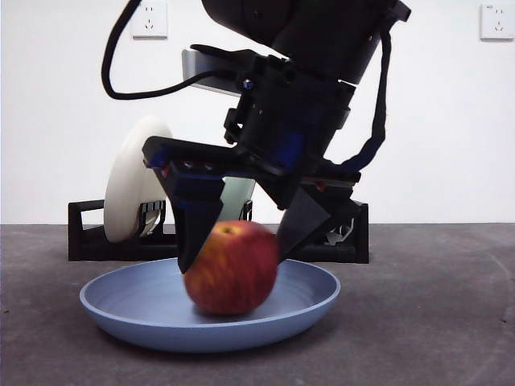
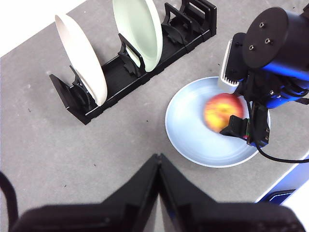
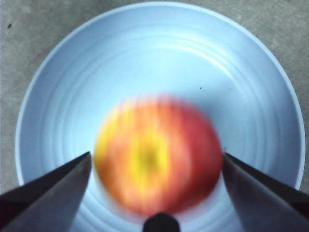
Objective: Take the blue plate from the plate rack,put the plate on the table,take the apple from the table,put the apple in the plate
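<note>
The apple [image 1: 233,269] [image 3: 157,154] rests in the middle of the blue plate [image 1: 137,301] [image 3: 159,53], which lies flat on the table [image 1: 434,305] in front of the plate rack [image 1: 80,233]. My right gripper [image 1: 235,257] [image 3: 156,157] hangs straight over the apple, open, with one jaw on each side and narrow gaps to the fruit. The apple looks blurred in both wrist views while the plate is sharp. My left gripper [image 2: 158,159] is shut on nothing, high above the table, looking down on the plate [image 2: 188,125], the apple [image 2: 219,112] and the rack [image 2: 116,72].
Two plates stand upright in the rack: a cream-white plate [image 1: 133,189] [image 2: 82,58] near one end and a pale green plate [image 2: 137,31] further along. The rack's slots beyond the green plate hold nothing. The right arm's black cable loops above the rack.
</note>
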